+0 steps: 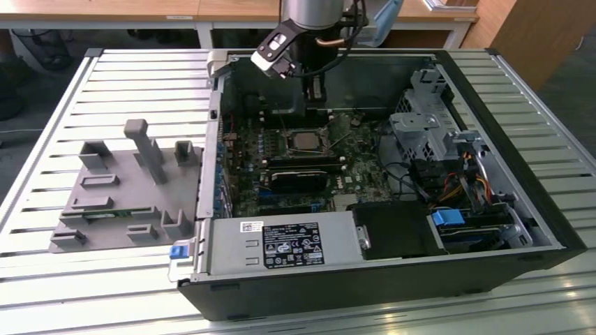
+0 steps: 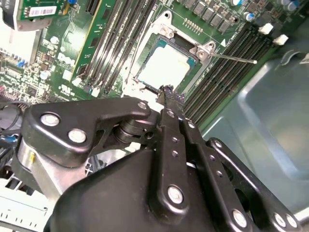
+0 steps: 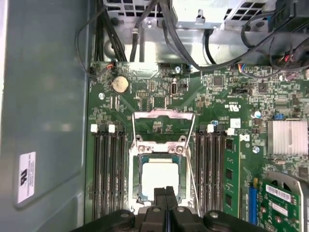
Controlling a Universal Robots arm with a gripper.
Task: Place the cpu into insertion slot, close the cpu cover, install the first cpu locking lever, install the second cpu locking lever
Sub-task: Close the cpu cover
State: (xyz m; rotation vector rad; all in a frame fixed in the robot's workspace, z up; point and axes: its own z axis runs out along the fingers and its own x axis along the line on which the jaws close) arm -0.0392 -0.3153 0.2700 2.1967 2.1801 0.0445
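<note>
- Fixture tray (image 1: 121, 192), grey, at the exterior view's left: lies outside the computer case (image 1: 373, 296), well apart from the work; judged no hazard.
- Motherboard (image 1: 251, 153), inside the case: lies open from above, with the insertion slot (image 3: 139, 151) near its middle.
- Gripper (image 3: 165, 193), in the first wrist view: hangs low over one edge of the insertion slot, fingers pressed together with nothing between them. Judged the main hazard: any drop or sideways drift from here could strike the slot frame or scrape the chip.
- Cpu (image 3: 157, 178): sits inside the insertion slot, pale metal top up, just beside the fingertips. Cannot confirm full, flat seating from these views; if tilted or nudged off its keys, could bend the contacts beneath once loaded.
- Cpu cover (image 3: 164, 114): appears swung back from the slot, green board showing through its window. Not yet closed, so restrains nothing; could trap a lever or bite the chip's edge if brought down askew.
- Locking lever (image 2: 234, 58), toward the exterior view's right of the slot: stands free as a thin rod, not hooked down. Could snag on the finger linkages and spring or bend.
- Drive cage (image 1: 423, 132) and cables (image 1: 456, 185), at the exterior view's right: lie well apart from the slot; judged little risk.
</note>
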